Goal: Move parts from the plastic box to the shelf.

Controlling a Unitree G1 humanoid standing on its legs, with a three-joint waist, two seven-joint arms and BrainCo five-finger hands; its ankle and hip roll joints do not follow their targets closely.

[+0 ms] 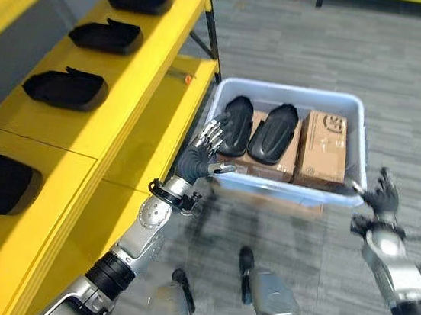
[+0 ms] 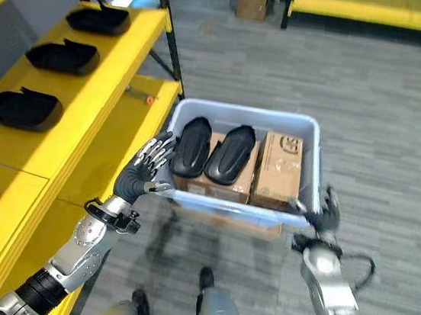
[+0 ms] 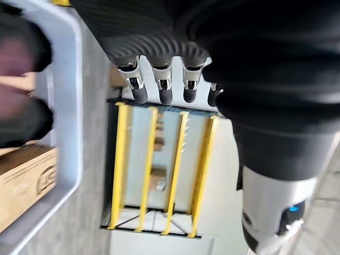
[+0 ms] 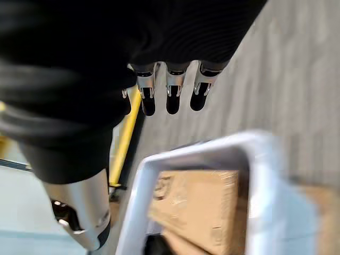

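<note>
A pale blue plastic box (image 1: 288,91) stands on a brown carton beside the yellow shelf (image 1: 137,95). Inside it two black moulded parts (image 1: 235,125) (image 1: 273,133) lie side by side on brown cartons, with another carton (image 1: 323,148) to their right. Several black parts like these (image 1: 67,88) (image 1: 106,36) sit in a row on the shelf top. My left hand (image 1: 200,152) is at the box's near left corner, fingers straight and open, holding nothing. My right hand (image 1: 381,197) hovers open at the near right corner, its fingers (image 4: 170,91) above the rim (image 4: 212,151).
The shelf's black diagonal leg (image 1: 211,27) stands just behind the box's far left corner. A small carton (image 2: 252,3) and a yellow rack (image 2: 382,13) are far back. Grey carpet lies open to the right of the box.
</note>
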